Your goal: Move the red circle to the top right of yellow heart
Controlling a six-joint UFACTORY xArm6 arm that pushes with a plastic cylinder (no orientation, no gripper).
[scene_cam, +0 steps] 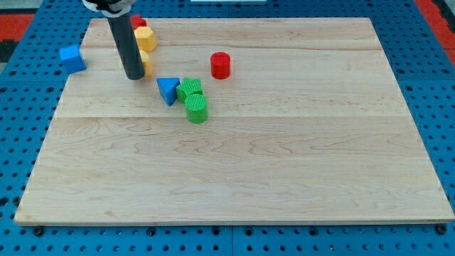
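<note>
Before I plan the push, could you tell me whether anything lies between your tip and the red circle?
A yellow block does. My tip rests beside it at the view's upper left. The red circle sits to its right across bare board; the blue triangle and green blocks lie below that line.

I see a pale wooden worktop (284, 178) on blue pegboard (21, 142). Blue cube block (72, 58) sits on the wood's edge at view's left. Blue triangle block (168, 89) touches a green block (190, 89); green cylinder block (197, 109) just below it.
</note>
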